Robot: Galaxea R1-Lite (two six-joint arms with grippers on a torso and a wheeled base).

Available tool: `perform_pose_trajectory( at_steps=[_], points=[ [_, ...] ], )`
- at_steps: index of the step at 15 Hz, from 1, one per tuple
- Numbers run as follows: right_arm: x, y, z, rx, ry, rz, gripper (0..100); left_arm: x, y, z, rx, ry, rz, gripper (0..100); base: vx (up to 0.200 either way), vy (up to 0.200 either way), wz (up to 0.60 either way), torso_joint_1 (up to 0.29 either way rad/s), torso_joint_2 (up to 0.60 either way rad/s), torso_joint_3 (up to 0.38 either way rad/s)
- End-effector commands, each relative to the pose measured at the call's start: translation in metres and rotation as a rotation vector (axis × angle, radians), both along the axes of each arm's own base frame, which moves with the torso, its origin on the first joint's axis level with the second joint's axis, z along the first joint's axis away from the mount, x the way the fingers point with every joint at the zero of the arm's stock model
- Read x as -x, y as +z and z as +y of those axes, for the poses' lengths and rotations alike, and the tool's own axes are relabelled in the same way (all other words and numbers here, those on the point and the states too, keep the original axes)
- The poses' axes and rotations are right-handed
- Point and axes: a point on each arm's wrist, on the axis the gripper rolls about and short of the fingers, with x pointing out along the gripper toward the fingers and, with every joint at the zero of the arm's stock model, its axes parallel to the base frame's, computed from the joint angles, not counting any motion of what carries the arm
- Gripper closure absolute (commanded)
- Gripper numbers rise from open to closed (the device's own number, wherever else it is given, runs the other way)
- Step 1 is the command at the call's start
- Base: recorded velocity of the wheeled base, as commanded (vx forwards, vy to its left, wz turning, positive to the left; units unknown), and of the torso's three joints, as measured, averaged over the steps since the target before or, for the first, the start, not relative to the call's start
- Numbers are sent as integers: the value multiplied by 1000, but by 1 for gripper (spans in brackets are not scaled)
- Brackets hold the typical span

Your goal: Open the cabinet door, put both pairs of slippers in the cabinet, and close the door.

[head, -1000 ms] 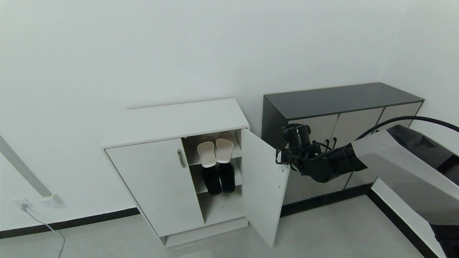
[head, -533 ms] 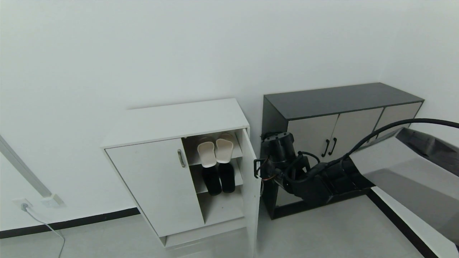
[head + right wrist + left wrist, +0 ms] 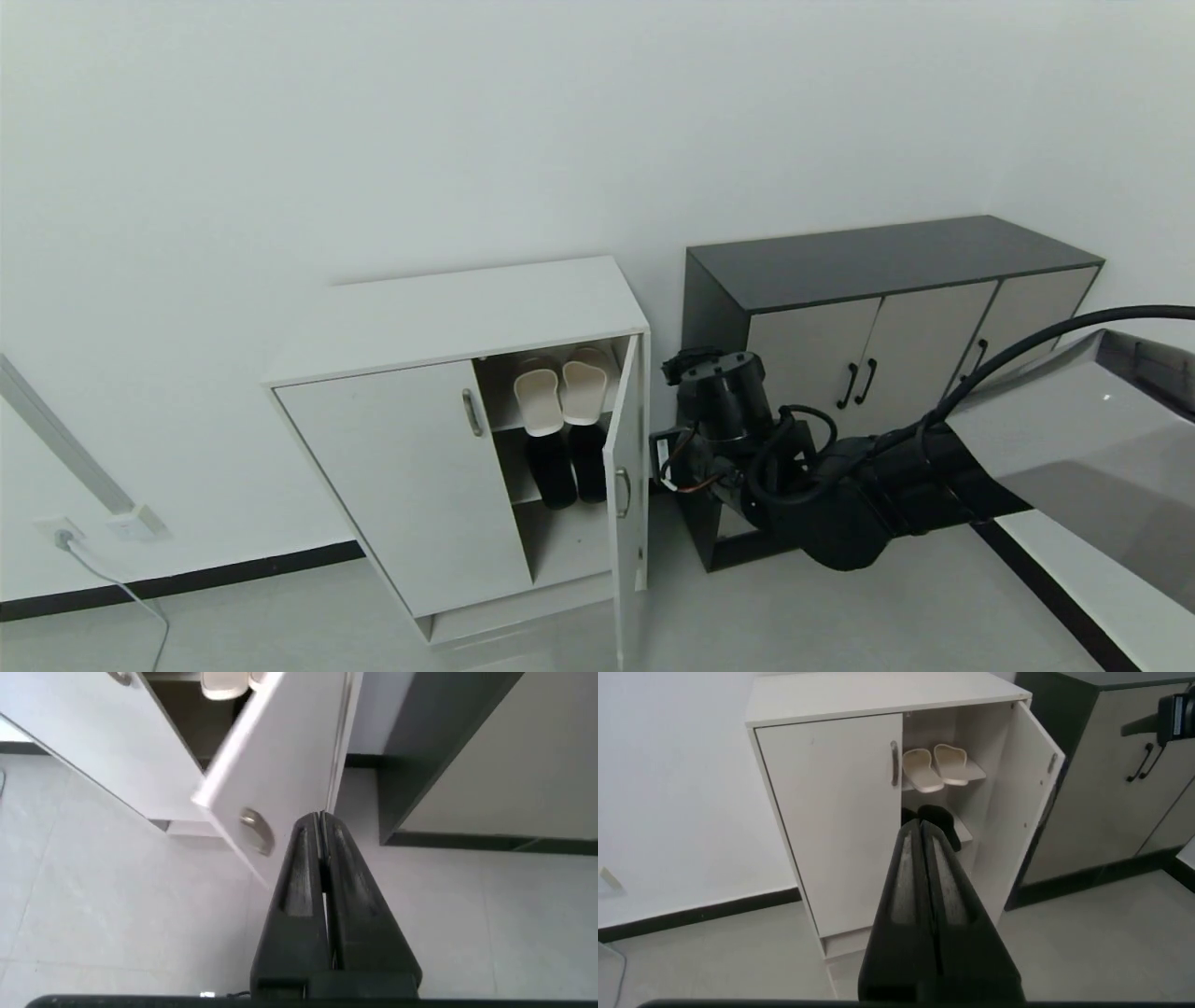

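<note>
Beside half-open cabinet door (image 3: pixel 627 420), right hand (image 3: pixel 322 819) pinched closed (empty, left hand (image 3: pixel 922 826) likewise); slippers (image 3: pixel 540 401) shelved, long axes front-to-back.

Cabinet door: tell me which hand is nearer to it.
Right. The right hand sits close beside the door, on its outside; the left hand hangs back before the cabinet.

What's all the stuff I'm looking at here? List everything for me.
white cabinet: one, white, against the wall; left door shut, right door ajar
cream slippers: one pair, cream, top shelf inside the cabinet
black slippers: one pair, black, shelf below
sideboard: one, dark grey with beige doors, right of the cabinet
wall socket: one, white, low on the wall
right gripper: one, black, shut, by the right door's outer face
left gripper: one, black, shut, back from the cabinet, facing it
</note>
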Motion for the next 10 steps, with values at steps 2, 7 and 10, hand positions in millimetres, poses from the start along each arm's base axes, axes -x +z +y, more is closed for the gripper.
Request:
perform_pose_trajectory(
  at_steps=[2,7,10],
  points=[
    [1,-1,0,3,1,4,100,0,0,0,0,0,1,100,0,0,600,7,5,0],
    [0,-2,-1,1,-4,1,100,0,0,0,0,0,1,100,0,0,360,1,3,1],
    [0,-2,-6,3,-10,-13,100,0,0,0,0,1,1,100,0,0,0,0,0,0]
  ],
)
